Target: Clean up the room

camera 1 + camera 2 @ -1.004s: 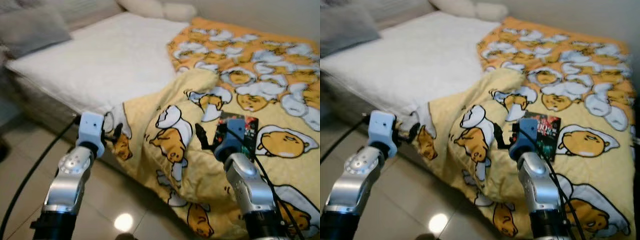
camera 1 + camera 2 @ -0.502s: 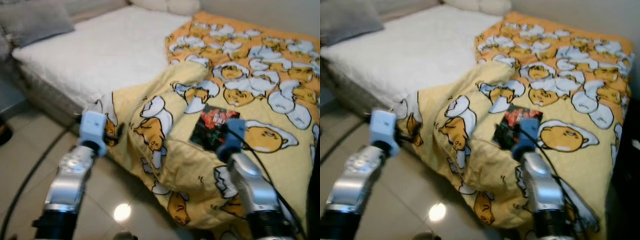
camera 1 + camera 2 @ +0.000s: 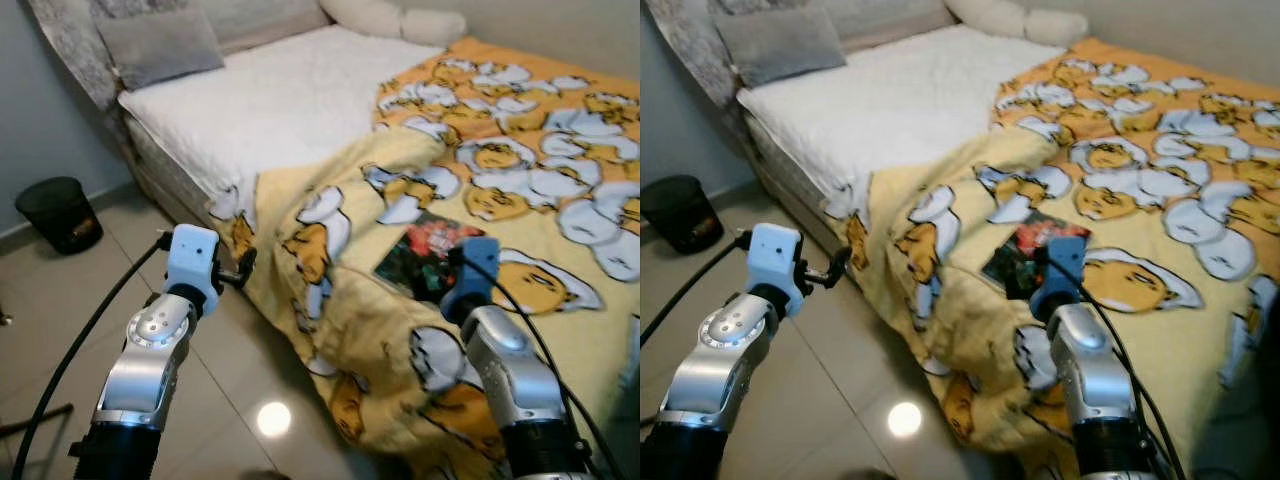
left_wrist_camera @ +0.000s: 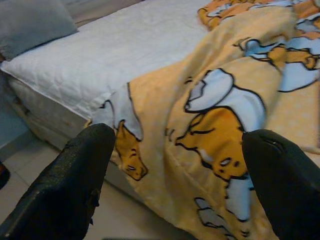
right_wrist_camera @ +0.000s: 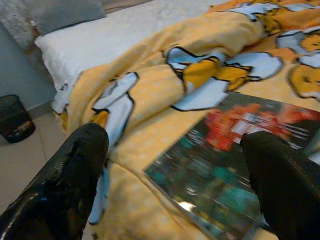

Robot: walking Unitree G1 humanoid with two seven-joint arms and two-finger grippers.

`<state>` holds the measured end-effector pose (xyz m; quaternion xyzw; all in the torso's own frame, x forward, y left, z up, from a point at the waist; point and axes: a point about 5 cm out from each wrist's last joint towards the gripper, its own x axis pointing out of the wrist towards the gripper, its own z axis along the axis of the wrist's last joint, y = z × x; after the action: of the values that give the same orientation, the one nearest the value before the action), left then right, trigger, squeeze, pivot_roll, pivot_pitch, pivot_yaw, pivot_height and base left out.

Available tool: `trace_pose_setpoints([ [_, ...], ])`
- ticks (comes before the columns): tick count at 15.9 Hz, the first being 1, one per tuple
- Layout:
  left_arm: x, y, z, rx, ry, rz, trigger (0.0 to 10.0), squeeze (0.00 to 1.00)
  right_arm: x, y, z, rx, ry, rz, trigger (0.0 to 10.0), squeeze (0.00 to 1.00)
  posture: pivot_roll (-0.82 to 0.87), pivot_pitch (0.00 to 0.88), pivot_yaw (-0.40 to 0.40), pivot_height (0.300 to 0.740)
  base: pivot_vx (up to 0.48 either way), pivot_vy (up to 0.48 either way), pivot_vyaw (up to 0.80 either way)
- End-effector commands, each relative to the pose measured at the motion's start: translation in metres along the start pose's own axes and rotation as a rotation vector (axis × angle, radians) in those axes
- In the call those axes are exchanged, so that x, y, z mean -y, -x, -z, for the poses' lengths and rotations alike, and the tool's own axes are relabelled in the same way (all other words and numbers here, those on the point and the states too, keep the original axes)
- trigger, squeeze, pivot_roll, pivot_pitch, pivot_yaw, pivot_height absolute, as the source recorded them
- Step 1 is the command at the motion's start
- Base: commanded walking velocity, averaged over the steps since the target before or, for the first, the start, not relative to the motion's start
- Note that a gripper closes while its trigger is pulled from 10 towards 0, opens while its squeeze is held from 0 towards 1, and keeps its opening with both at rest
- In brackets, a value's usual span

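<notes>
**Glossy book on a rumpled egg-print quilt**

Yellow cotton-looking quilt (image 3: 470, 210), printed all over with cartoon eggs in white, orange and black outline, covers the right side of the bed and spills in soft folds over its near edge toward the tiled floor (image 3: 60, 300). On it lies a flat rectangular book (image 3: 425, 255) with a dark, shiny cover carrying red and green print. It rests face up on the quilt near the bed's front edge, with its long axis running diagonally, one short end toward the robot and the other toward the far right of the bed; its corners are square and the cover catches a glare in the right wrist view.

Left of the quilt the bare mattress (image 3: 290, 100) shows a white quilted surface, with a grey pillow (image 3: 160, 45) at its far left end and pale pillows (image 3: 395, 18) along the wall. A small black bin (image 3: 58, 213), round and ribbed, stands on the floor beside the bed's corner.

The right gripper (image 5: 175, 185) is held in the air above and well short of the book, its two black textured fingers (image 5: 75, 175) spread wide apart with the cover beyond them, not touching it. The left gripper (image 4: 180, 185) is held out over the floor, facing the hanging fold of quilt at the mattress edge, its fingers likewise wide apart and holding nothing.
</notes>
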<state>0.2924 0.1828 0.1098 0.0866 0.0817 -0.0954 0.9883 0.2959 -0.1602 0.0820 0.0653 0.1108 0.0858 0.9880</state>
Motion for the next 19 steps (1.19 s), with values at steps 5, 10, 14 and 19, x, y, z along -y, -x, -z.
trace_pose_setpoints([
  [5, -0.0026, 0.0024, 0.0012, -0.007, -0.008, 0.032, 10.0, 1.00, -0.0083, -0.0035, 0.0009, -0.007, -0.006, -0.017, 10.0, 0.00, 0.03, 0.000, 0.040, 0.740, 0.000, 0.000, 0.00],
  [10, -0.0017, 0.0028, 0.0016, -0.008, 0.005, 0.046, 10.0, 1.00, -0.0071, -0.0039, 0.0019, -0.015, -0.002, -0.004, 10.0, 0.00, 0.03, 0.000, 0.039, 0.740, 0.235, 0.000, 0.00],
  [14, -0.0011, 0.0032, 0.0021, -0.009, 0.010, 0.050, 10.0, 1.00, -0.0063, -0.0036, 0.0025, -0.019, 0.000, 0.000, 10.0, 0.00, 0.03, 0.000, 0.038, 0.740, 0.336, 0.000, 0.00],
  [19, -0.0001, 0.0030, 0.0016, -0.008, 0.012, 0.053, 10.0, 1.00, -0.0071, -0.0036, 0.0025, -0.024, 0.037, -0.019, 10.0, 0.00, 0.03, 0.000, 0.039, 0.740, 0.339, 0.000, 0.32],
])
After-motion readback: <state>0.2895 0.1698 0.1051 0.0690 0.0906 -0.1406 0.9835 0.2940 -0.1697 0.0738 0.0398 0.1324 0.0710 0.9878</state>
